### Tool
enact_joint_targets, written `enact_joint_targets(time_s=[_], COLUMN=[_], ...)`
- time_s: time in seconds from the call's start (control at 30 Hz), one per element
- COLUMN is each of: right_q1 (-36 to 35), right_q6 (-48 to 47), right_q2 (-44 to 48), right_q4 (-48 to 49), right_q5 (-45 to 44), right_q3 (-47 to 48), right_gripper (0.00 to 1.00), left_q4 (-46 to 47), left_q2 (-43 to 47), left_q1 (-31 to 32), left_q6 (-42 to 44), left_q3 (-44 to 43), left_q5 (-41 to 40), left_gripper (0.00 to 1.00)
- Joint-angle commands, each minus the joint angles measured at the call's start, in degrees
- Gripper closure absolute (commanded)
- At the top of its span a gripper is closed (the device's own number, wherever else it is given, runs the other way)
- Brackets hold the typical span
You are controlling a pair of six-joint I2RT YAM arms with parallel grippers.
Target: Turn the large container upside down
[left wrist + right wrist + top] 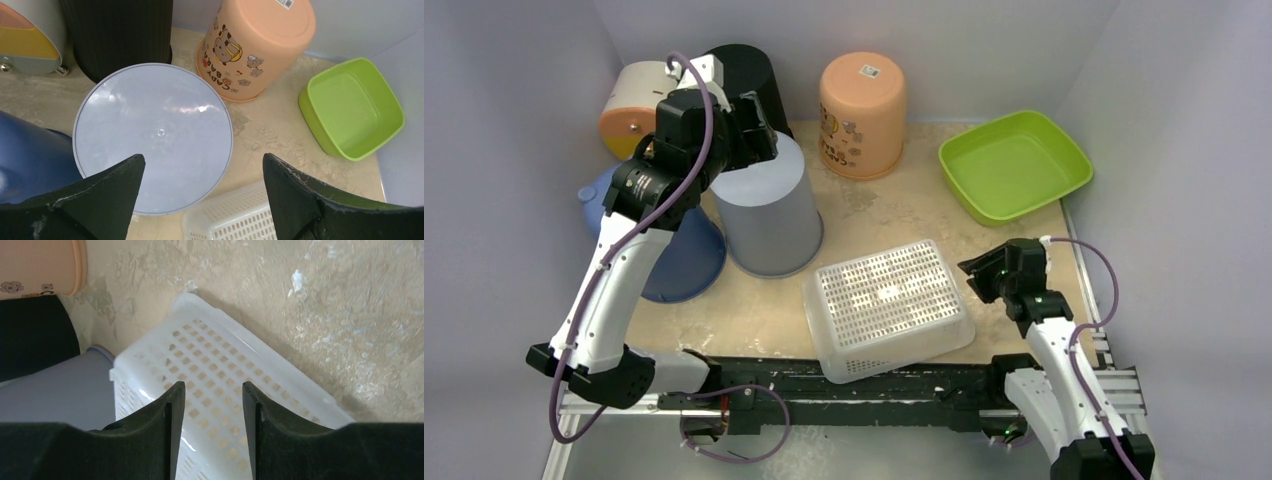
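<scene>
White perforated plastic basket (pixel 889 310) lies bottom-up on the mottled beige table (pixel 874 215), its rim down and its slotted base facing the overhead camera. It sits at about 6 o'clock on the table, close to the arms' bases. You have the right gripper (pixel 213 392) at the basket's 3 o'clock edge, just beside its upper right corner. The wrist camera shows its two black fingers parted with a gap between them, pinching nothing, the basket's lattice visible below.

At the basket's 10 o'clock stands a tall pale grey plastic bucket (pixel 150 130), also inverted, its round flat base uppermost and its side close to the basket's corner. Your left gripper (pixel 202 157) hangs over that base with its fingers spread wide, holding nothing.

Behind, at 12 o'clock, a peach plastic bucket with cartoon print (pixel 862 115) rests upside down and slightly tilted. A lime green rectangular plastic tray (pixel 1024 160) sits open side up at 2 o'clock. A black ribbed bin (pixel 754 75) stands at 11 o'clock, and a dark blue plastic basin (pixel 686 262) lies at 9 o'clock, partly under the left arm.
</scene>
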State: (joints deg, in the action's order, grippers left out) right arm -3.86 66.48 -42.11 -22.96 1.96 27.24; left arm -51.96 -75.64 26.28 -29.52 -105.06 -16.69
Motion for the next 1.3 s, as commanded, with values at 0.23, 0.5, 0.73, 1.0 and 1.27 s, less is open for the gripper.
enact_joint_targets(time_s=[0.23, 0.5, 0.73, 1.0, 1.27], right_q1=[-0.19, -0.19, -0.13, -0.10, -0.17], right_q6=[-12.49, -38.06, -53.77, -65.07, -66.81], right_q2=[-1.99, -22.05, -41.53, -56.52, -62.78], right_q4=[1.95, 2.39, -0.20, -1.12, 1.10], right_q5=[-9.15, -11.02, -9.40, -3.00, -2.13], right_q3=[7.38, 30.51, 48.58, 57.65, 58.46], right_gripper=[0.50, 0.46, 0.42, 0.43, 0.40], left_q4=[2.75, 4.20, 6.65, 6.31, 5.90], left_q2=[0.72, 1.05, 1.92, 2.41, 1.79], left_q1=[0.08, 0.13, 0.08, 0.08, 0.08], left_q6=[-1.36, -0.52, -1.04, -0.73, -0.62], left_q3=[0.89, 1.97, 3.41, 4.42, 5.26], left_q5=[0.08, -0.26, -0.12, -1.62, -2.46], left_gripper=[0.16, 0.16, 0.16, 0.16, 0.16])
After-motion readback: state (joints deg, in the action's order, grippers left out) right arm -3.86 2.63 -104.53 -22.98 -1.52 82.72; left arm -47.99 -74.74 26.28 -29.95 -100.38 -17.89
